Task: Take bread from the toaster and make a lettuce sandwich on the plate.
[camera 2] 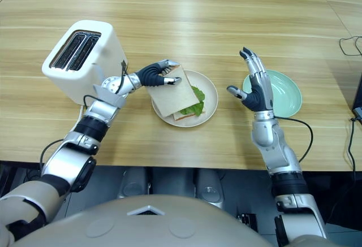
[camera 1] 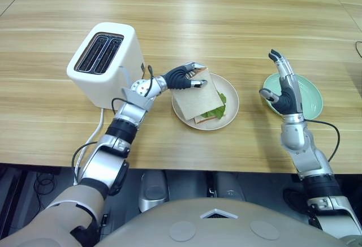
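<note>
- your left robot hand [camera 1: 184,77] is pinching the far corner of the top bread slice [camera 1: 198,97], with the fingers curled around its edge.
- this slice lies over the lettuce [camera 1: 216,110] and the lower slice [camera 2: 180,117], all on the white plate [camera 1: 231,91] just beside the toaster [camera 1: 104,66]. whether the held corner is lifted a little, i cannot tell.
- your right robot hand [camera 1: 285,91] is spread and holds nothing. it stands raised over the near side of the green dish [camera 1: 312,94], well apart from the sandwich.
- the bread is probably light and soft, so a hard squeeze will dent it. hold it only at the edge, as now.
- i think the lettuce is thin and slippery, and the top slice can slide on it. release straight, without dragging sideways.
- the slots of the toaster look empty, so the sandwich seems almost finished on the desk [camera 1: 226,21].
</note>
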Available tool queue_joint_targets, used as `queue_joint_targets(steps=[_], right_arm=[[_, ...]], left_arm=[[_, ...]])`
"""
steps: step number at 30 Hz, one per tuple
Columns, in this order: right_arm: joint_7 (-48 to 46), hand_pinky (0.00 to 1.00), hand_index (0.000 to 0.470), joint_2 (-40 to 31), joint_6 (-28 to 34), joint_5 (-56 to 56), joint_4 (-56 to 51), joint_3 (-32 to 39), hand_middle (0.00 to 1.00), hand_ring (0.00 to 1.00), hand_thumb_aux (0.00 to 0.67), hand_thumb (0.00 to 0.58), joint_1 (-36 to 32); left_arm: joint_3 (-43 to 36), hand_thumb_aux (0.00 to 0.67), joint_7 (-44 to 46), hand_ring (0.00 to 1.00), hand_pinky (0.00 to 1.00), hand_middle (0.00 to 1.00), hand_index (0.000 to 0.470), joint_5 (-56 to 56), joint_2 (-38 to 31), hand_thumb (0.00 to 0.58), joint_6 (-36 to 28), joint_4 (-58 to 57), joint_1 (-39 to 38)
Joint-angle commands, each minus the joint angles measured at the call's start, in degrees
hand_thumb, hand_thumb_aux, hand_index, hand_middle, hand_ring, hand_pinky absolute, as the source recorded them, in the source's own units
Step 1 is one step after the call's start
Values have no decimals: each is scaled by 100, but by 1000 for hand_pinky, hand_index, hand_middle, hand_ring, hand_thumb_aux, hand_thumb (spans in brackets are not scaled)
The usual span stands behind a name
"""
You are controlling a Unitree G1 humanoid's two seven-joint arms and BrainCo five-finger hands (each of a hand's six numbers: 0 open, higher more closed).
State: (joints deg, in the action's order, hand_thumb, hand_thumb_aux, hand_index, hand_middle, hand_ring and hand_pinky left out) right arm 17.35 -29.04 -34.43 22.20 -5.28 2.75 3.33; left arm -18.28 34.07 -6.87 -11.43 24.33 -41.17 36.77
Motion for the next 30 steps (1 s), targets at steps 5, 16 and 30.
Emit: queue_joint_targets(steps=[5,16,30], right_arm=[[-1559,0,0,-128,-576,-815,640,570,0,0,0,0,472],[-2821,0,0,-23,-636,-838,825,1236,0,0,0,0,708],[-1708,0,0,536,164,1704,-707,1579,0,0,0,0,-280]], left_arm=[[-7,670,-197,1000,1000,1000,460,-318,413,580,254,-1667,791],[-51,670,-791,1000,1000,1000,460,-833,790,580,8,-3151,1424],[-178,670,-1238,1000,1000,1000,460,-1368,1272,580,-414,-3532,1486]])
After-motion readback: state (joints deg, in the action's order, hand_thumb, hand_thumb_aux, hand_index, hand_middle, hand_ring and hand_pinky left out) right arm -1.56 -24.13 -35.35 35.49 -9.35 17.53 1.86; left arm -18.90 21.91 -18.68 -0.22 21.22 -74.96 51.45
